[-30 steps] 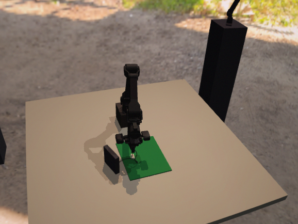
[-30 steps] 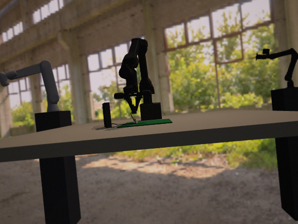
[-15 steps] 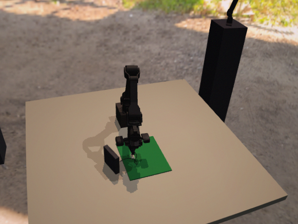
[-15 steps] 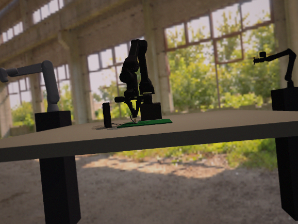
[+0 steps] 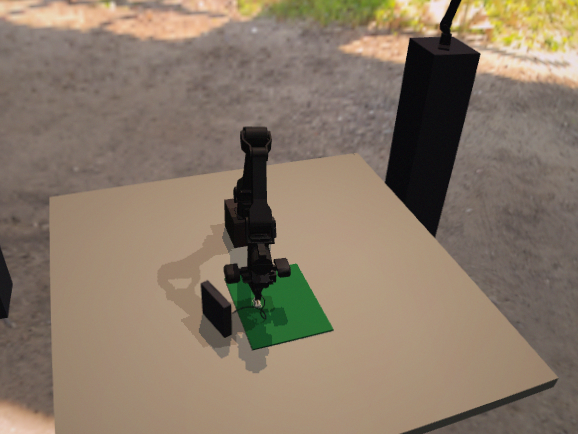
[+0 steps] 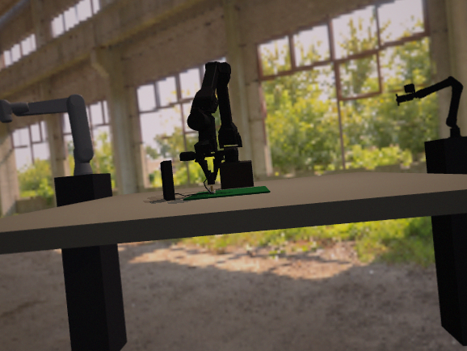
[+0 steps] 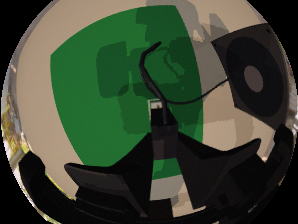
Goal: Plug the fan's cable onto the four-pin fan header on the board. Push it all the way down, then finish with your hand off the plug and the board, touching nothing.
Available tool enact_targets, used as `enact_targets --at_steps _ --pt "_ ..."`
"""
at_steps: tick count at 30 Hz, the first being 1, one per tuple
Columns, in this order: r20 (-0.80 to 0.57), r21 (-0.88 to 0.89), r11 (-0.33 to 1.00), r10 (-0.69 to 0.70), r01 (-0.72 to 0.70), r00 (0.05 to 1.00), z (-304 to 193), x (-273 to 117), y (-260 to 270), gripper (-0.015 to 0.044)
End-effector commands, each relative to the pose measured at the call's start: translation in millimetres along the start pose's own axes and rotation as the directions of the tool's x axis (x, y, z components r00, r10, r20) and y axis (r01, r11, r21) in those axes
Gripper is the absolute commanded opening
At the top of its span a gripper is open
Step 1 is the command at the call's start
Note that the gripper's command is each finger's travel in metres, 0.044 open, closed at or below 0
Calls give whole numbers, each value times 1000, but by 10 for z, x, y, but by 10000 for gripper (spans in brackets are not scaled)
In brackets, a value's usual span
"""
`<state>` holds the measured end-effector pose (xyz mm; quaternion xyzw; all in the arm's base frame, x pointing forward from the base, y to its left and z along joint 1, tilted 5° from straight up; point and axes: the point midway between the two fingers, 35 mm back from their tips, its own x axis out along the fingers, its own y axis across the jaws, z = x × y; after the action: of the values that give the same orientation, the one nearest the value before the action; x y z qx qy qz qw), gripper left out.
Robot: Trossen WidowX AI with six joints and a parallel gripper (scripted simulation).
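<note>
On the tan table [image 5: 125,240] [image 6: 323,190], the fan [image 5: 216,309] [image 6: 167,180] [image 7: 254,77] stands upright just beside the green board [image 5: 305,305] [image 6: 246,192] [image 7: 85,115]. Over the board, the gripper [image 5: 258,298] [image 6: 211,183] [image 7: 161,135] is nearly closed, pinching the dark plug [image 7: 164,119] by the pale header [image 7: 154,104]; its seating cannot be told. Tall windows [image 6: 359,73] and bare ground [image 5: 125,100] [image 6: 242,307] surround the table. Only the exterior view shows the grey arm [image 6: 81,133]; only the wrist view shows the fan's round face.

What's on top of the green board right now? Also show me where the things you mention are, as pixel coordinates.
On the green board [image 5: 305,300] [image 6: 250,190] [image 7: 80,100] are a small pale header [image 7: 151,104] and some dark cable [image 7: 145,70]. The gripper [image 5: 257,299] [image 6: 211,183] [image 7: 161,135] and the plug it holds hide part of the header.
</note>
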<state>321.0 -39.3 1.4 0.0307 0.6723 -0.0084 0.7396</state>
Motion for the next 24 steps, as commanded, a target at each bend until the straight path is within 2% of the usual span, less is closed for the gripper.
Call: enact_targets --at_steps 1,24 --pt "-2 4 1000 5 -5 1000 9 8 8 0" --pt "-2 2 1000 5 -5 1000 -2 29 8 0"
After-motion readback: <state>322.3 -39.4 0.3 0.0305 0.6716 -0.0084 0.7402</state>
